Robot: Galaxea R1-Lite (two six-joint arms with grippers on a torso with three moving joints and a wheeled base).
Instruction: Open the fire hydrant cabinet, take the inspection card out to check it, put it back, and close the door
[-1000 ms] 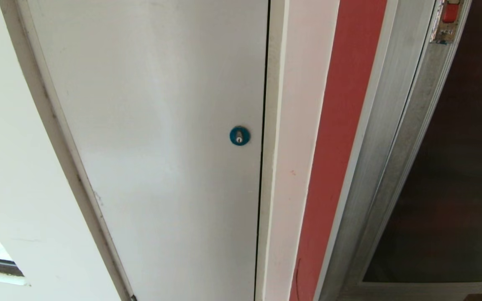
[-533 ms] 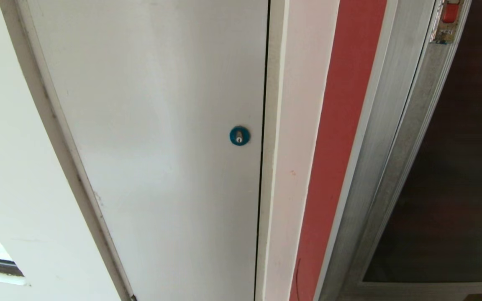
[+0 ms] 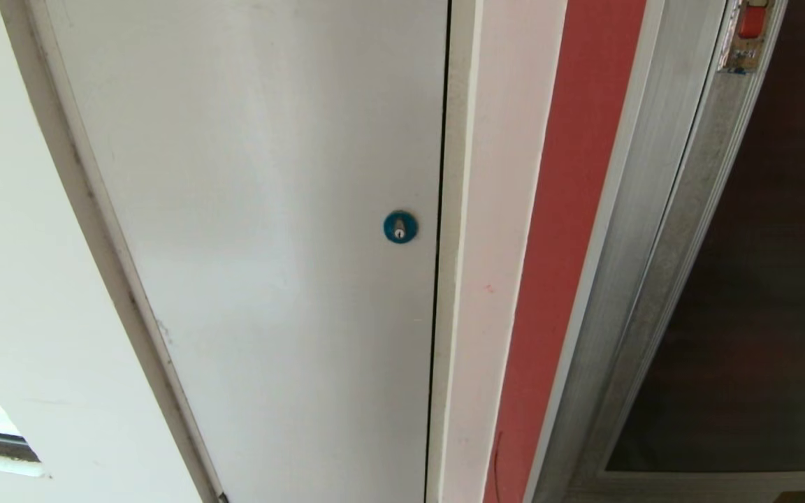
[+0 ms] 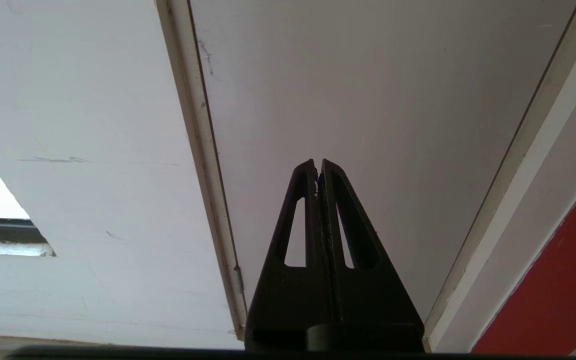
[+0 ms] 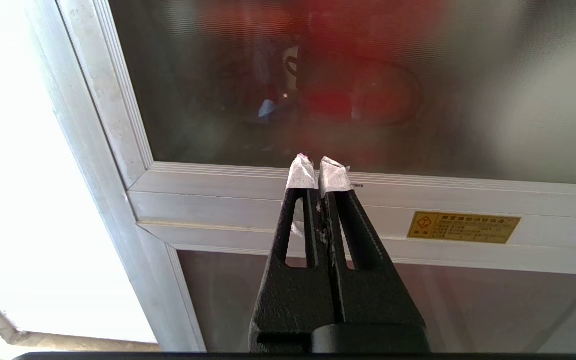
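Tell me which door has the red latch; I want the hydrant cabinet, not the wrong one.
The door of dark tinted glass in a silver frame, at the head view's right, carries the red latch near its top. The plain white door bears only a round blue lock.

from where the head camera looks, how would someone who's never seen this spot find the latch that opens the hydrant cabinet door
Start at the big plain white door with the round blue lock, then go right past the red strip to the silver aluminium frame around the dark glass door. The latch sits on that frame at the head view's top edge: a small red tab on a metal plate, not blue and round.
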